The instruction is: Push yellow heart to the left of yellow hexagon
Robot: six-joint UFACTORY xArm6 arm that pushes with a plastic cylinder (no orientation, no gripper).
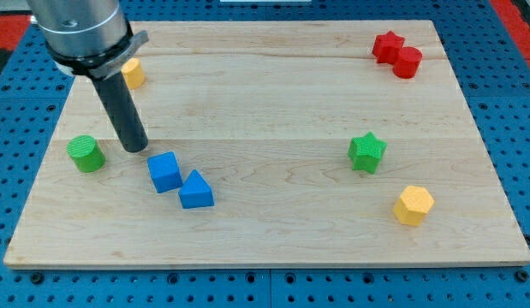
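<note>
While my tip (134, 147) rests at left of frame between the green cylinder (86, 153) and blue cube (164, 171), clawless and holding nothing, the half-hidden yellow heart (133, 74) sits upper left. It should swing behind it and shove toward the lower-right yellow hexagon (413, 205), stopping short.

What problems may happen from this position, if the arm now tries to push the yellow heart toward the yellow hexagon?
1. My tip sits between the green cylinder and the blue cube, well below the yellow heart; circling round may knock either one.
2. The heart is partly hidden behind the arm, so the contact may be off-centre.
3. The path to the yellow hexagon is long, and the green star stands near it; the heart may drift into it.
</note>
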